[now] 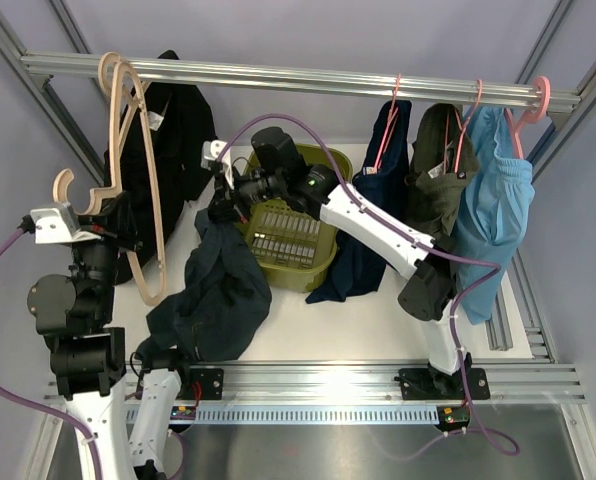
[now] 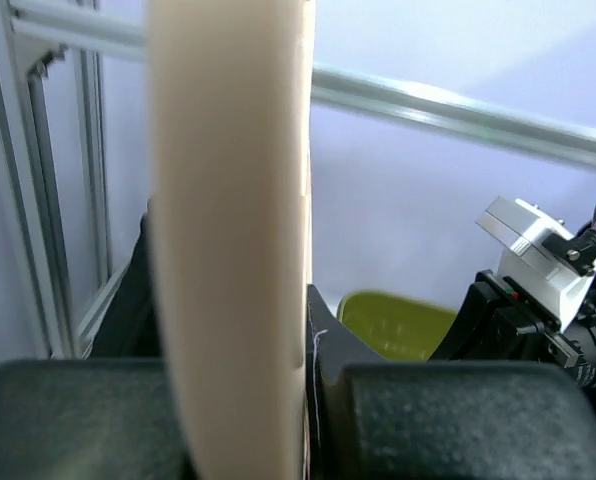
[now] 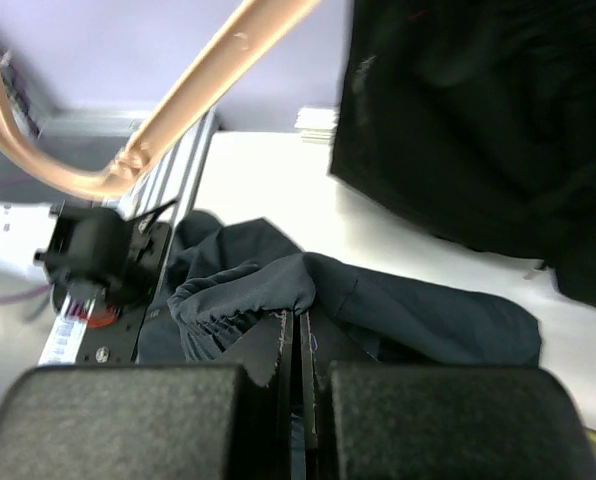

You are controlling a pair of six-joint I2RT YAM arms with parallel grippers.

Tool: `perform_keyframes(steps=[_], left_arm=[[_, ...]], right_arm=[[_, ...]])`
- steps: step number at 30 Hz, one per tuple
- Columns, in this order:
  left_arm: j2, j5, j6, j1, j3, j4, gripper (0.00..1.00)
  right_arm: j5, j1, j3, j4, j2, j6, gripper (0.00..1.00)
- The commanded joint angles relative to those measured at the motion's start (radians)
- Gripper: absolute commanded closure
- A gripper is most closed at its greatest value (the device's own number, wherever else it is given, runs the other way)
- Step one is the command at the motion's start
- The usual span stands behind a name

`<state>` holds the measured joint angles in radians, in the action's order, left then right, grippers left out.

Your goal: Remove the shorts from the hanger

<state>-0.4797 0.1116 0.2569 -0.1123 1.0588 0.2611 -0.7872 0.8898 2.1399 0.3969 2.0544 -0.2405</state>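
The left hand (image 2: 246, 425) is closed tight on the wooden hanger (image 2: 228, 200), whose pale bar stands upright between its dark pads (image 2: 478, 420). From above, that hanger rises in a long loop at the left of the table (image 1: 378, 330), bare of any garment.

The right hand (image 3: 298, 400) is shut, with a thin fold of the teal-slate shorts (image 1: 218, 290) pinched between its pads. The rest of that pair lies crumpled on the table, just left of the green basket (image 1: 313, 270), its upper end drawn up toward the hand. The hanger's lower end sits close to the fabric, but whether they touch is unclear from overhead.

The navy shorts (image 1: 363, 250) hang from a pink hanger (image 1: 390, 125) on the rail (image 1: 308, 75), right of the basket, well apart from both hands.
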Motion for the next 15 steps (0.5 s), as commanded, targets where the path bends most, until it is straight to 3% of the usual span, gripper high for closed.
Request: perform_keyframes(steps=[1, 6, 9, 14, 15], left_arm=[[-0.030, 0.080, -0.102, 0.000, 0.040, 0.208, 1.00], [-0.017, 0.076, -0.149, 0.000, 0.061, 0.413, 1.00], [-0.025, 0.063, -0.176, -0.001, 0.079, 0.473, 1.00], [-0.118, 0.117, -0.203, -0.001, 0.115, 0.490, 1.00], [-0.167, 0.134, -0.211, 0.000, 0.128, 0.497, 1.00]], right_arm=[[-0.073, 0.047, -0.072, 0.052, -0.052, -0.120, 1.00], [0.044, 0.106, -0.118, 0.112, -0.066, -0.204, 1.00], [0.092, 0.127, -0.114, 0.138, -0.048, -0.207, 0.95], [0.083, 0.126, -0.020, 0.294, -0.043, -0.262, 0.40], [0.065, 0.120, -0.021, 0.313, -0.060, -0.281, 0.34]])
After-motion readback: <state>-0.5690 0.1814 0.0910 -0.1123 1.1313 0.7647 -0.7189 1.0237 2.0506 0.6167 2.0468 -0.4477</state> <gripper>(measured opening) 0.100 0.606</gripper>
